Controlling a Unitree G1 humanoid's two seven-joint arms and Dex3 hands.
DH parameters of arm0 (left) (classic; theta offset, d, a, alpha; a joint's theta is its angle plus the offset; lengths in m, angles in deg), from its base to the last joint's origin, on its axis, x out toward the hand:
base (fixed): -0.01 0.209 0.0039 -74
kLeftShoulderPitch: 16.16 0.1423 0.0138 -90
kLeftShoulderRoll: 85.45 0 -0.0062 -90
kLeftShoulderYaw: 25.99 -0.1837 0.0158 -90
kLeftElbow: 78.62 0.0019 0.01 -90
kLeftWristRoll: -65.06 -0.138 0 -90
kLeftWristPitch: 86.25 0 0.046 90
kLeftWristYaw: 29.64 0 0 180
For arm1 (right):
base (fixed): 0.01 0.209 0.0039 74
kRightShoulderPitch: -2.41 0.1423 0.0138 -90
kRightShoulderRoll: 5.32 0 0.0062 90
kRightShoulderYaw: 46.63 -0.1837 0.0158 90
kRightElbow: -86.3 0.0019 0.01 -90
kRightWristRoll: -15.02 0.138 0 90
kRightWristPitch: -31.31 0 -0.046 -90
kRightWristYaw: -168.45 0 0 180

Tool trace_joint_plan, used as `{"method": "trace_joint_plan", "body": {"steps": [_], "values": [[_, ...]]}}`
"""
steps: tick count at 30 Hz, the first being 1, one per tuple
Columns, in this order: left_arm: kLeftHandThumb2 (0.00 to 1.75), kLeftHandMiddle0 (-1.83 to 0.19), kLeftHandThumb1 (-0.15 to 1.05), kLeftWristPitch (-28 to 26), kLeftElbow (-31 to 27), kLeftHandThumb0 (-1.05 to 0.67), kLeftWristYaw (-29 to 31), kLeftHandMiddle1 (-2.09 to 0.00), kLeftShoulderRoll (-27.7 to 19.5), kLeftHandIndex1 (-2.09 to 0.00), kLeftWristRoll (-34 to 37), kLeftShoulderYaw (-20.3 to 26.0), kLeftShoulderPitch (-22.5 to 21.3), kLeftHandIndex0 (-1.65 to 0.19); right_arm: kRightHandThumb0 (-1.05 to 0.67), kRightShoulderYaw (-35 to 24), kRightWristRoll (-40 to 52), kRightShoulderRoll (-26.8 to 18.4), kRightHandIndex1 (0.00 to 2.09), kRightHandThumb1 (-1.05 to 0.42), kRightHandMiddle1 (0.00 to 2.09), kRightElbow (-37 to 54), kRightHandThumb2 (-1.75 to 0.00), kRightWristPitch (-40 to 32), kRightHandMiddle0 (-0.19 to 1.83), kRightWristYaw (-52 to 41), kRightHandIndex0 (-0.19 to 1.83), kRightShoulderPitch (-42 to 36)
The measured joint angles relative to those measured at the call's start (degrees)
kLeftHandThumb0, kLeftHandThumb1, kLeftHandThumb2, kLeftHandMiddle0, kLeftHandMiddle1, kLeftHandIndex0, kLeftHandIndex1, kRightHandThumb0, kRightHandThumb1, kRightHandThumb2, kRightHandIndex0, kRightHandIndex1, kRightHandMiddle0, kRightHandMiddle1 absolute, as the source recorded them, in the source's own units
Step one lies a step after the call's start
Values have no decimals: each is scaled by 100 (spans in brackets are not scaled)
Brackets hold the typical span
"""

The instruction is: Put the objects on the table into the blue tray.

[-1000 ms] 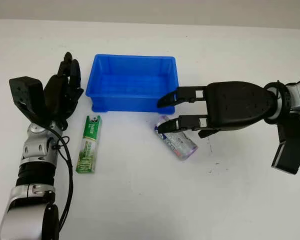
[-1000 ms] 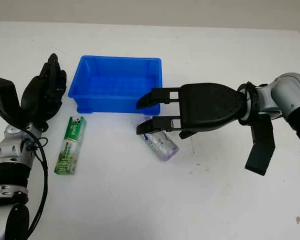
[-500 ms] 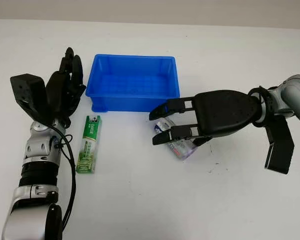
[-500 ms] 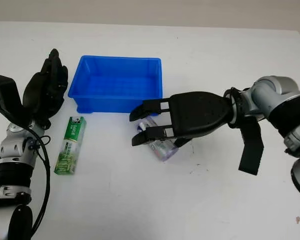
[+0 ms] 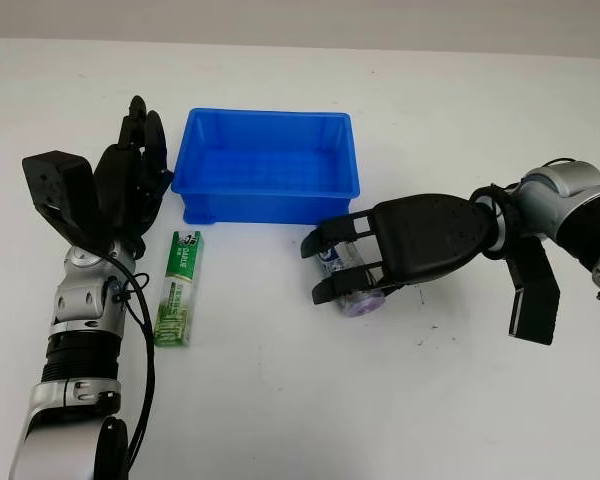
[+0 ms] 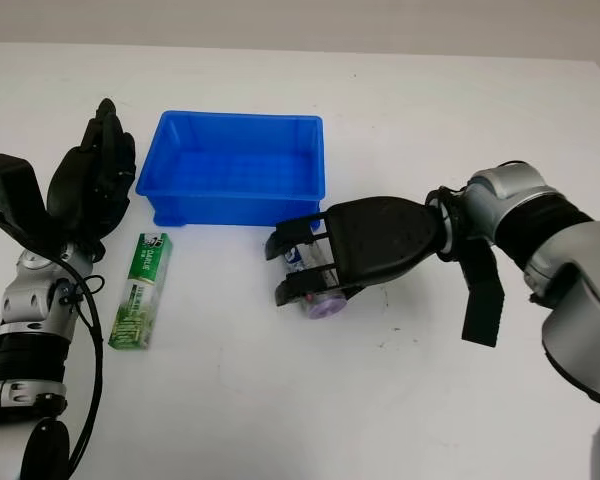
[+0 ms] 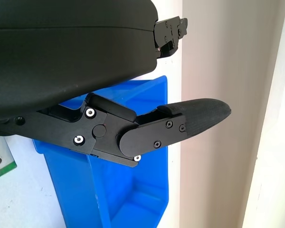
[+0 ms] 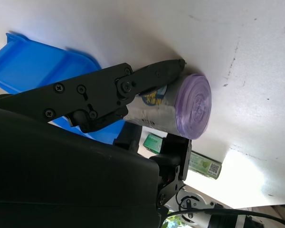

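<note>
Silvery, with a purple lid and a printed label, the canister [image 5: 352, 285] lies on its side on the white table [image 5: 300, 400], at about 5 o'clock from the blue tray [image 5: 268, 166]. The right hand [image 5: 332, 265] has its fingers [image 8: 147, 80] on either side of it, still closing. At 9 o'clock lies the green box [image 5: 177, 287], beside the open left hand [image 5: 130, 185].

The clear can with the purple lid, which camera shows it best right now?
The right wrist view: the clear cylindrical can with the purple lid appears close up, lid facing the camera, lying on the white table with the right hand closing around it. In both eye views the hand's fingers hide most of it. The left wrist view faces the blue plastic tray.
</note>
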Motion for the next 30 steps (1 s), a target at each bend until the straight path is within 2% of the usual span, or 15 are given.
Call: {"method": "trace_joint_plan", "body": {"steps": [2, 4, 7, 8, 12, 16, 19, 21, 25, 27, 30], "values": [[69, 19, 105, -2, 0, -76, 0, 0, 2, 0, 1, 0, 3, 19, -48, 48, 16, 49, 196, -101, 136, -64, -7, -12, 56, 25, 57, 69], [69, 19, 105, -13, 0, -76, -1, 0, 4, 0, 1, 0, 3, 19, -54, 61, 80, 64, 202, -103, 143, -110, -10, -7, 58, -4, 68, 102], [69, 19, 105, -17, 0, -77, -1, 0, 4, 0, 2, 2, 7, 19, -63, 51, 249, 74, 208, -105, 184, -151, -23, -22, 70, -71, 112, 101], [69, 19, 105, -17, 0, -77, 1, 0, 4, 0, 2, 2, 8, 19, -64, 24, 340, 74, 208, -105, 192, -155, -25, -32, 74, -126, 121, 97], [69, 19, 105, -16, 0, -76, 16, 0, 6, 0, 2, 1, 11, 19, -62, -168, 820, 71, 209, -105, 208, -174, -29, 160, 83, -572, 130, 80], [69, 19, 105, -16, 0, -76, 45, 0, 6, 0, 3, 2, 16, 19, -58, -498, 1562, 57, 209, -105, 209, -225, -31, 855, 80, -1468, 119, -4], [68, 19, 105, -17, 1, -76, 46, 0, 6, 0, 1, 2, 18, 19, -55, -965, 2378, 34, 209, -105, 209, -291, -32, 1403, 79, -2490, 110, -122], [68, 19, 105, -21, 3, -77, 48, 0, 6, 0, -2, -1, 19, 19, -51, -1325, 3129, 44, 209, -105, 209, -442, -30, 1824, 88, -3313, 113, -200], [68, 19, 105, -23, 7, -77, 53, 0, 5, 0, -5, -3, 19, 19, -41, -1809, 5050, 206, 209, -105, 209, -1294, -30, 2553, 98, -5659, 120, -238], [68, 19, 105, -27, 11, -77, 53, 0, 5, 0, -3, 2, 19, 19, -37, -1824, 6181, 182, 209, -105, 209, -1089, -31, 2198, 100, -6875, 125, -361], [68, 19, 105, -29, 14, -77, 53, 0, 5, 0, -3, 0, 18, 19, -37, -1886, 7767, 127, 209, -105, 209, -353, -34, 1242, 96, -8506, 125, -602]]}}
